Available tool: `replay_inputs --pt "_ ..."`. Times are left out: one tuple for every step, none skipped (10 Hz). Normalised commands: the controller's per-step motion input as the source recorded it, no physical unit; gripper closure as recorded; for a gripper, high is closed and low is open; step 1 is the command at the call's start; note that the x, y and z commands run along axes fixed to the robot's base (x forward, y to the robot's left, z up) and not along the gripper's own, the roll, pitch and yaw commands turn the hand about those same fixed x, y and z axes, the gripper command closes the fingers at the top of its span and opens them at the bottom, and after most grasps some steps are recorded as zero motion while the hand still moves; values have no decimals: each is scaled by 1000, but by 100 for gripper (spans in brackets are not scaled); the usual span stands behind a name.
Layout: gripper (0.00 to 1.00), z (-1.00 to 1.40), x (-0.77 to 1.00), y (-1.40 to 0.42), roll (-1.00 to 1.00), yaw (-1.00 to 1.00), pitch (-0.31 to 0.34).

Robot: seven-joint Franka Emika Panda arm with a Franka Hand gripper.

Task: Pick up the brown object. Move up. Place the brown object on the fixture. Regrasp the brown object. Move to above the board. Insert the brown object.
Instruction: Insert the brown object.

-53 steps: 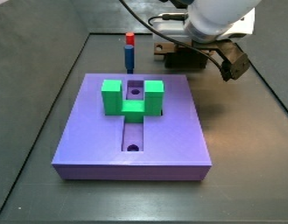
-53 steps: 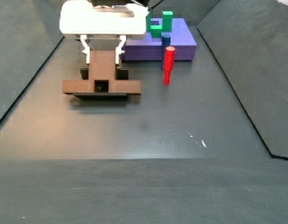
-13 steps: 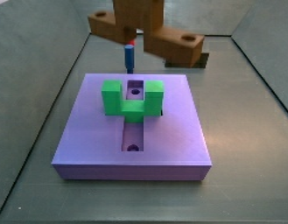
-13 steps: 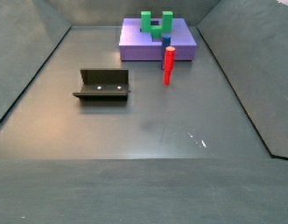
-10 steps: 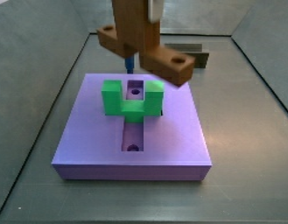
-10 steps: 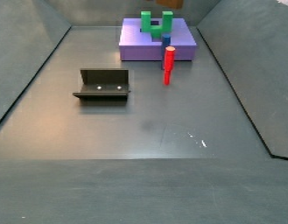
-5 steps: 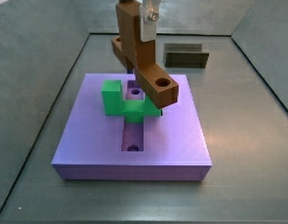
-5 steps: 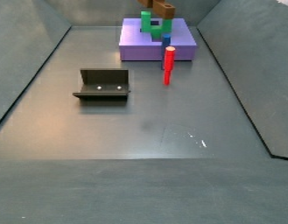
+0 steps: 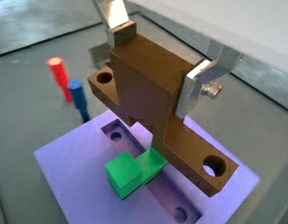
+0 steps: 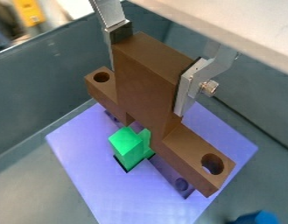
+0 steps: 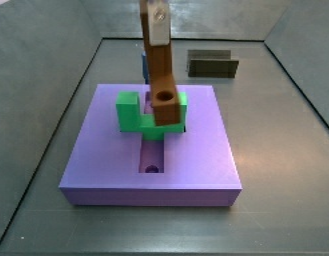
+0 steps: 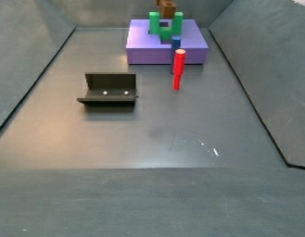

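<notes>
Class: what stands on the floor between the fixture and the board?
In a side view, the upright red-topped peg stands on the floor between the fixture and the board. The gripper holds the brown object above the board.

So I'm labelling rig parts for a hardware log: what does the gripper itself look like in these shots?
The gripper's fingers show, over the purple board. In both wrist views they are flat silver metal plates with dark pads at the tips. One finger carries a small silver block with a round screw head. No cables or markings are visible in these views.
</notes>
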Motion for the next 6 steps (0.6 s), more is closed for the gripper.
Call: replay_inputs --pt "100 -154 -3 -197 21 -911 0" --pt "100 -126 0 -186 23 -946 0" --pt "100 -146 120 -46 0 -369 47" --pt "100 -51 -20 9 0 -77 -1" --pt "100 -243 0 0 133 189 0" --pt "100 -251 0 -14 271 389 0"
